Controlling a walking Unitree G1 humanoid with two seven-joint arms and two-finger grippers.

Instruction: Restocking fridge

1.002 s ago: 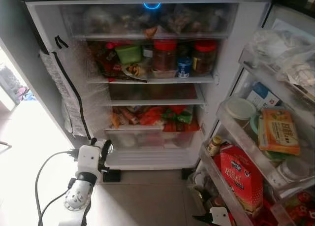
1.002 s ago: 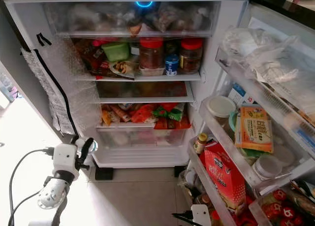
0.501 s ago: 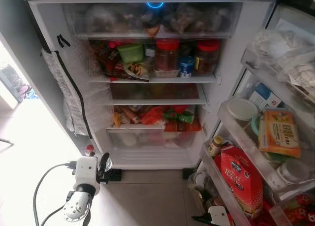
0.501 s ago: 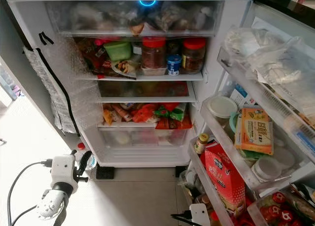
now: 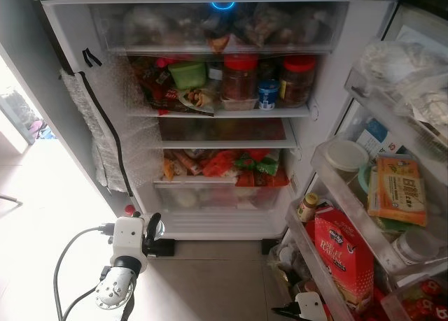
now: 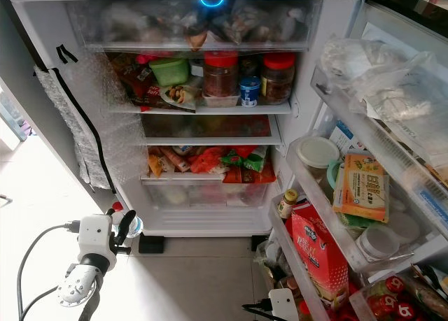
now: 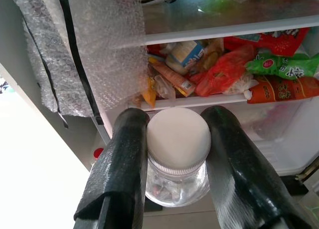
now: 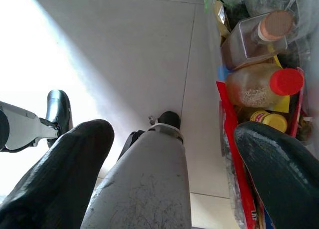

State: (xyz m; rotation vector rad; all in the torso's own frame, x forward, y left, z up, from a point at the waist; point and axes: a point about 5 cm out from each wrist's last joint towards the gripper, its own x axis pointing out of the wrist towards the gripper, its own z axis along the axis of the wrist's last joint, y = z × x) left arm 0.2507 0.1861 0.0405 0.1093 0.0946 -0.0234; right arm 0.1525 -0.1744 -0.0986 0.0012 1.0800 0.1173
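My left gripper (image 7: pixel 177 124) is shut on a clear glass jar (image 7: pixel 178 139) with a white screw lid, one black finger on each side of the lid. It hangs in front of the bottom left corner of the open fridge (image 5: pixel 308 115), well above the floor. The fridge shelves are packed: red-lidded jars (image 5: pixel 240 76) on the upper shelf, bright snack packets (image 5: pixel 231 163) lower down, and a clear drawer (image 5: pixel 217 198) at the bottom. My right gripper (image 8: pixel 172 134) is open and empty, pointing down at the floor beside the door bins.
The open door on the right carries full bins (image 5: pixel 329 195), with a red carton (image 5: pixel 343 254) and an orange packet (image 5: pixel 397 188). Bubble wrap (image 5: pixel 112 139) hangs on the fridge's left side. A small red-capped item (image 5: pixel 129 209) stands by that corner. Tiled floor (image 5: pixel 210 279) lies before the fridge.
The left gripper with the jar sank a little and shifted slightly right near the fridge's bottom corner. The head view moved slightly. The right arm shifted slightly.
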